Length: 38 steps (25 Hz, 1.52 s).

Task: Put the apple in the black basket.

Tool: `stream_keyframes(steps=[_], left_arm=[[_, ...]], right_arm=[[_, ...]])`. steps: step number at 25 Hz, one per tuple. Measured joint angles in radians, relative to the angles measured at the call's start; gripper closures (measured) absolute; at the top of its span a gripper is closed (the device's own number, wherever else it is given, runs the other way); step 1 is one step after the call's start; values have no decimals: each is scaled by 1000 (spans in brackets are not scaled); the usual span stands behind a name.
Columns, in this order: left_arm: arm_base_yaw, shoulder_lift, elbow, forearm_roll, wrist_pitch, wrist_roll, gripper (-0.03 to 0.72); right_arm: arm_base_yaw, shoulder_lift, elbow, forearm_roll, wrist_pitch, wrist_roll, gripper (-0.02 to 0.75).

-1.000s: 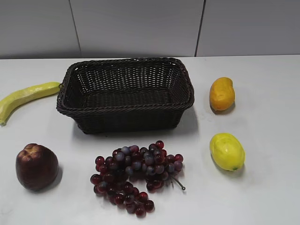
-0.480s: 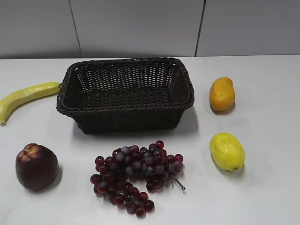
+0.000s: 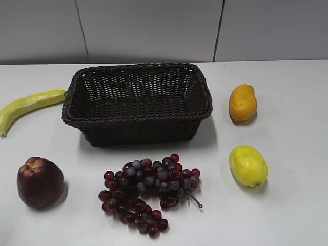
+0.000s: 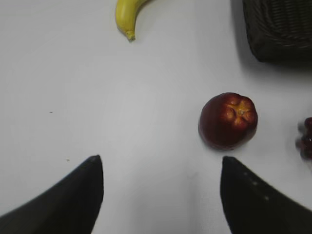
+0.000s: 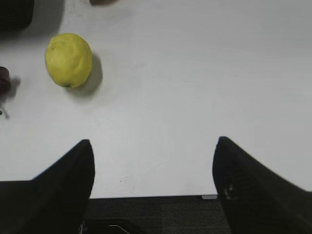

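The dark maroon apple (image 3: 40,182) sits on the white table at the front left; it also shows in the left wrist view (image 4: 227,120). The black woven basket (image 3: 137,117) stands empty at the middle back; its corner shows in the left wrist view (image 4: 278,34). My left gripper (image 4: 162,165) is open and empty above bare table, the apple ahead and to the right of its right finger. My right gripper (image 5: 152,148) is open and empty over the table's front edge. Neither gripper shows in the exterior view.
A bunch of red-purple grapes (image 3: 148,191) lies in front of the basket. A yellow banana (image 3: 28,106) lies at the left. An orange mango (image 3: 242,102) and a yellow lemon-like fruit (image 3: 248,165) lie at the right; the yellow fruit also shows in the right wrist view (image 5: 68,59).
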Motion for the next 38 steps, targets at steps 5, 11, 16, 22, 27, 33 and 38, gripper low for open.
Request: stream_keyframes(steps=[5, 11, 16, 22, 27, 33, 38], left_arm=[[-69, 163, -92, 6, 31, 1, 134], [-209, 362, -207, 56, 93, 2, 134], [-321, 520, -296, 79, 132, -7, 134], [-415, 653, -347, 137, 137, -110, 134], [-445, 730, -347, 171, 118, -229, 134], [-456, 806, -347, 178, 60, -264, 134], [-456, 869, -346, 178, 68, -267, 134]], right_arm=[[0, 0, 0, 0, 0, 0, 167], [0, 0, 0, 0, 0, 0, 167], [0, 0, 0, 0, 0, 0, 167], [0, 0, 0, 0, 0, 0, 167], [0, 0, 0, 0, 0, 0, 167], [0, 0, 0, 0, 0, 0, 167], [0, 0, 0, 0, 0, 0, 167]])
